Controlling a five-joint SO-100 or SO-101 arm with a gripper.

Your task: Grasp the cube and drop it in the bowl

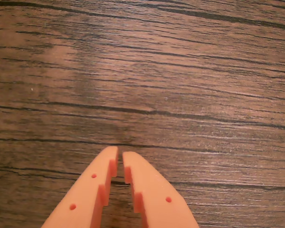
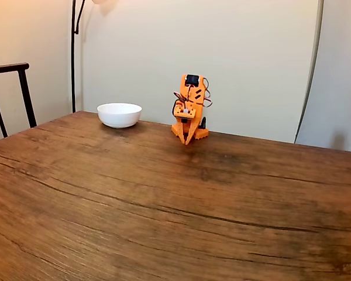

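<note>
Where the near half of the wooden counter (image 2: 164,222) lies bare in the fixed view, its dark grain runs across. Farther back, near the far edge, the orange arm (image 2: 190,105) folds down with its claw (image 2: 186,142) just above the wood. Its claw (image 1: 119,154) is nearly pressed together, pinching nothing. The white bowl (image 2: 119,115) sits left of the arm, near the far edge. I cannot see the cube.

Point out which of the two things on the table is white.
The bowl, left of the arm in the fixed view: round and white, while the arm is orange.
</note>
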